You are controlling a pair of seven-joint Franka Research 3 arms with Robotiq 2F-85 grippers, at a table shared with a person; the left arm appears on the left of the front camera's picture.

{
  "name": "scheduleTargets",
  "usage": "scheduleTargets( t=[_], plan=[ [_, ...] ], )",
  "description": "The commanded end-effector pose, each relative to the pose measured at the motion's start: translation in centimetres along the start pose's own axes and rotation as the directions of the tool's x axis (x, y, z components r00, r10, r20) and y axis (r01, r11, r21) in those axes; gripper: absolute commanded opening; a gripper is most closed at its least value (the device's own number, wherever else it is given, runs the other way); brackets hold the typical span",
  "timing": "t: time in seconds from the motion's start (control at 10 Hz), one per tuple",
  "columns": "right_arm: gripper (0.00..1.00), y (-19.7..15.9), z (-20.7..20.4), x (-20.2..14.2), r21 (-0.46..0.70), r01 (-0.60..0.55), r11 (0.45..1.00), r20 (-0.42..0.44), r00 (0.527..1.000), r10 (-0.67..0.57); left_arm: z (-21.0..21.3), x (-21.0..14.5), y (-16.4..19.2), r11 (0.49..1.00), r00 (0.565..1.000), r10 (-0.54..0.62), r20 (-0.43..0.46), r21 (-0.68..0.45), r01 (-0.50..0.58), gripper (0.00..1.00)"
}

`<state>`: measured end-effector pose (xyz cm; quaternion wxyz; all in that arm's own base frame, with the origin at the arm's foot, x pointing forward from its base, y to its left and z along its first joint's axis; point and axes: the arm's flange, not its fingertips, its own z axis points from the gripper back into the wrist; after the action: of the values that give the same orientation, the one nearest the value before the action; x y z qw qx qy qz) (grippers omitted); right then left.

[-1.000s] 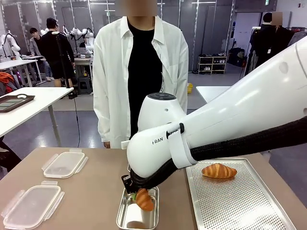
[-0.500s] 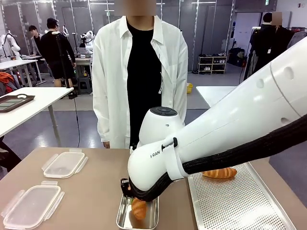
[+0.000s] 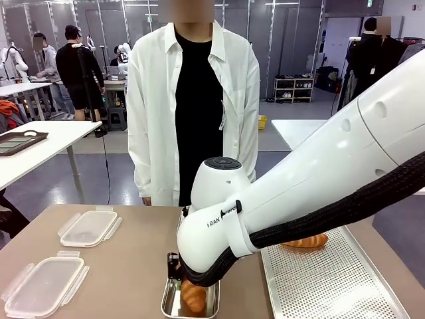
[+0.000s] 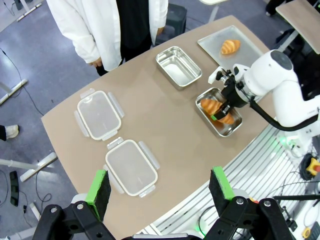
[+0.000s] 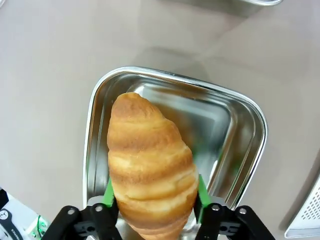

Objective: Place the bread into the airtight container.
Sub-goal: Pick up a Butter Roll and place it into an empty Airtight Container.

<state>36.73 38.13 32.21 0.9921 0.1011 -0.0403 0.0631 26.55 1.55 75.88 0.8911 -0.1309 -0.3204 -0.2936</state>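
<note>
My right gripper (image 5: 152, 196) is part open around a golden croissant (image 5: 150, 170), its green pads at both sides. It has let go of the bread low inside a rectangular metal container (image 5: 255, 125). In the front view the same croissant (image 3: 193, 296) sits in that container (image 3: 170, 303) under my right arm at the table's near edge. From high above, the left wrist view shows the container (image 4: 235, 126) with the bread (image 4: 210, 106) and the right gripper over it. My left gripper (image 4: 158, 185) hangs open far above the table, holding nothing.
A second croissant (image 3: 307, 240) lies on a perforated tray (image 3: 332, 286) at the right. Another metal container (image 4: 178, 66) stands bare near the person. Two clear lids (image 3: 88, 228) (image 3: 43, 286) lie at the left. A person (image 3: 192, 100) stands at the far edge.
My right gripper has come down with the croissant, from just above the container's rim to low inside it. The left arm has stayed put.
</note>
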Motion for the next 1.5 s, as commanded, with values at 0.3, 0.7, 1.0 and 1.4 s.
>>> scheduleTargets(
  t=[0.3, 0.7, 1.0, 1.4],
  plan=[
    [1.00, 1.00, 0.51, 0.15, -0.039, 0.037, 0.999, 0.035, 0.999, -0.036, 0.11, 0.13, -0.01, 1.000, 1.000, -0.016, -0.001, -0.005, 0.016, 1.00],
    [1.00, 0.19, 0.36, 0.00, -0.021, -0.007, 1.000, 0.023, 1.000, 0.007, 0.11, 0.13, -0.01, 1.000, 1.000, -0.016, -0.001, -0.005, 0.016, 1.00],
    [1.00, 0.19, 0.36, 0.00, -0.021, -0.007, 1.000, 0.023, 1.000, 0.007, 0.11, 0.13, -0.01, 1.000, 1.000, -0.016, -0.001, -0.005, 0.016, 1.00],
    [1.00, 0.19, 0.36, 0.00, -0.021, -0.007, 1.000, 0.023, 1.000, 0.007, 0.11, 0.13, -0.01, 1.000, 1.000, -0.016, -0.001, -0.005, 0.016, 1.00]
  ],
)
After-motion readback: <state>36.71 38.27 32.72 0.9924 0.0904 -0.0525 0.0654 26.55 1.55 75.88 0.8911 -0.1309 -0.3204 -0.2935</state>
